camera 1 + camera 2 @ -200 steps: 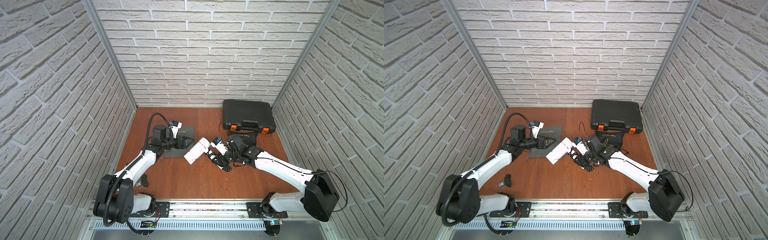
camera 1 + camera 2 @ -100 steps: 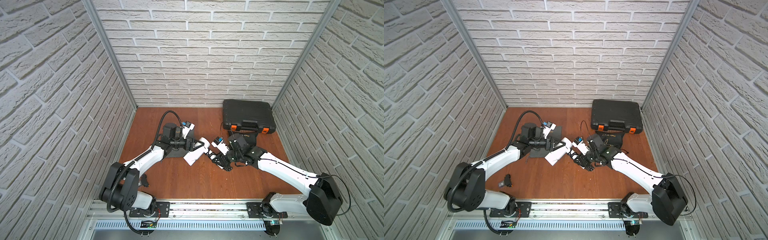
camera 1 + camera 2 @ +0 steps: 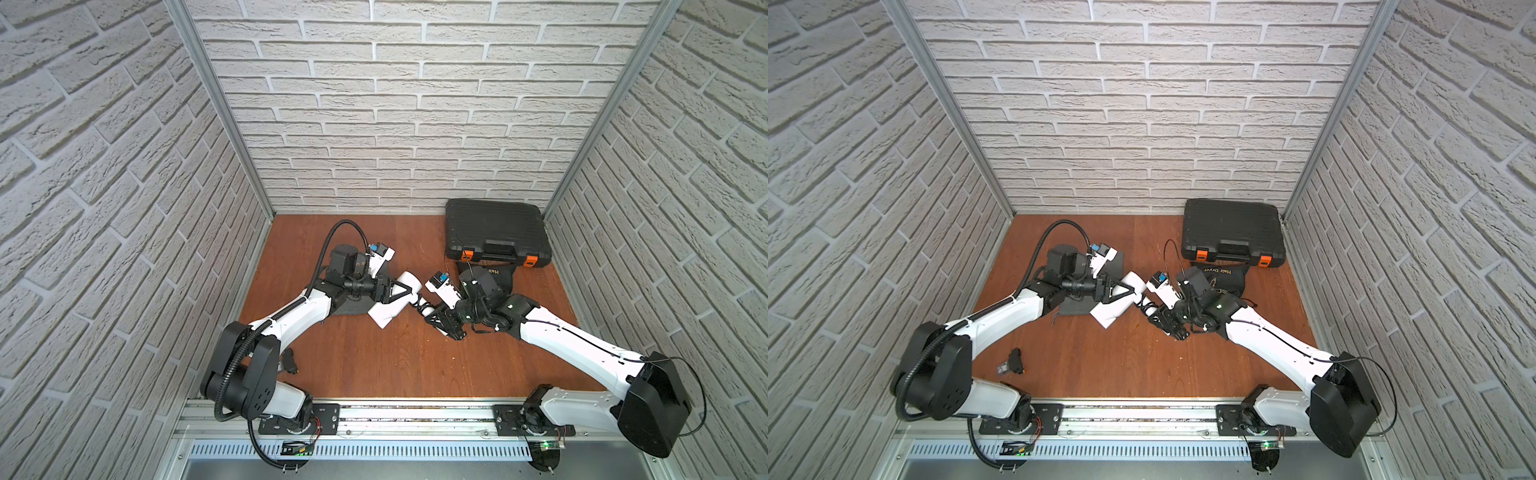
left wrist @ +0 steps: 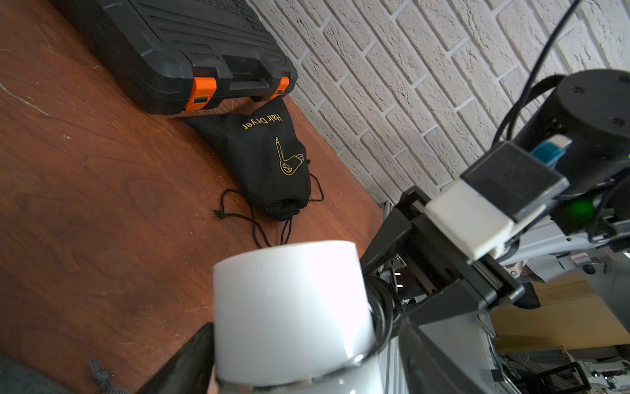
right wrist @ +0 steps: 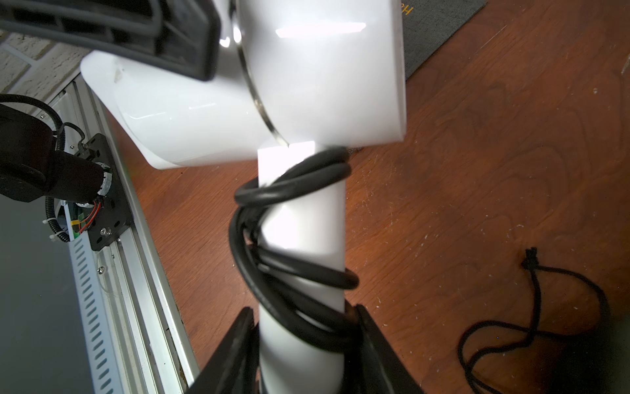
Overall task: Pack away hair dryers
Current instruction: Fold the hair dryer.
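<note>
right tool [image 5: 303, 317] clamps the white hair dryer [image 3: 384, 316] by its cord-wound handle [image 5: 300, 238]; left tool [image 3: 405, 291] straddles the barrel [image 4: 286, 307], its grip impossible to tell.

Left arm: stretched inward, pincer [image 3: 409, 289] jaws spread wide. Right arm: stretched inward, low, pincer [image 5: 306, 337] jaws part-closed, clamped.

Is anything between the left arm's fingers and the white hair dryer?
Nothing visible. The left gripper has its fingers astride the white hair dryer barrel; the right gripper holds only the cord-wrapped handle, clear of them.
</note>
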Tool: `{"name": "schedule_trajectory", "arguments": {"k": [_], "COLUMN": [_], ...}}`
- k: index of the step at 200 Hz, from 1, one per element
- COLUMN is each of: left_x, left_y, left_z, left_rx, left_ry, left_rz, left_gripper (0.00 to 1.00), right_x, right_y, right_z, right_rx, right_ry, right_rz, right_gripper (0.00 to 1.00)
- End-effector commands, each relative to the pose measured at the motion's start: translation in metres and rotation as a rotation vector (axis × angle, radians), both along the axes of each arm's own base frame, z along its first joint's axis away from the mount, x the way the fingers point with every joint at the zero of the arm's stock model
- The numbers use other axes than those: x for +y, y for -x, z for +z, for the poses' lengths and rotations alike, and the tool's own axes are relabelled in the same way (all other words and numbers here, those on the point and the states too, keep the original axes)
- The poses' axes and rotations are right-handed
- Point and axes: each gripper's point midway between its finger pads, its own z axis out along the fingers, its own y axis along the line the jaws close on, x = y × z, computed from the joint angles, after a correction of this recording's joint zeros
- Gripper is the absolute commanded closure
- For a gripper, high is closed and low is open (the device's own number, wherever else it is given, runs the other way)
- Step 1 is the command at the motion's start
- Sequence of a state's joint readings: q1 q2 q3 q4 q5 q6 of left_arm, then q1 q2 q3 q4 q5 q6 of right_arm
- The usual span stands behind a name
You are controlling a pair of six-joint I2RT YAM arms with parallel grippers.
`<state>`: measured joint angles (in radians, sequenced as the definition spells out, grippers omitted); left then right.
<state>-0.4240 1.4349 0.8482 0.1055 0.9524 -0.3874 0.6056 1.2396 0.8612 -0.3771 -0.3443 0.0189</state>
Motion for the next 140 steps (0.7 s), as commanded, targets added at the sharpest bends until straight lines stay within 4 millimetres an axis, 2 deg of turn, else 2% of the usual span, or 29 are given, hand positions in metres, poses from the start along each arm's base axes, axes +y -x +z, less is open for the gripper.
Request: {"name": "schedule_trajectory", "arguments": {"k": [1, 52, 76, 94, 118, 140], "left_x": [-0.011, -0.019, -0.025, -0.03, -0.038, -0.042], "left_y": [0.016, 0.022, 0.026, 0.029, 0.034, 0.031], "left_z": [0.004, 0.003, 0.007, 0.01, 0.014, 0.014], "left_rx": [0.012, 0.018, 0.02, 0.019, 0.023, 0.029], "left_ry": [0.017, 0.019, 0.038, 0.054, 0.078, 0.088], "left_rz": [-0.089, -0.121, -0.144, -0.162, -0.184, -0.159], "left_gripper": [0.2, 0.26, 0.27, 0.31, 0.43, 0.68], "right_x": [0.011, 0.011, 0.009, 0.009, 0.007, 0.005], "right_y": [-0.023, -0.026, -0.03, -0.032, -0.037, -0.044], "right_z": [0.053, 0.066, 0.065, 0.063, 0.06, 0.06], "right_rx": [-0.186, -0.224, -0.234, -0.225, -0.22, -0.211], "right_ry": [-0.124, -0.153, -0.15, -0.151, -0.151, -0.167], "right_rz": [-0.016, -0.04, -0.061, -0.073, -0.119, -0.173], "right_gripper": [0.98, 0.97, 0.97, 0.97, 0.97, 0.97]}}
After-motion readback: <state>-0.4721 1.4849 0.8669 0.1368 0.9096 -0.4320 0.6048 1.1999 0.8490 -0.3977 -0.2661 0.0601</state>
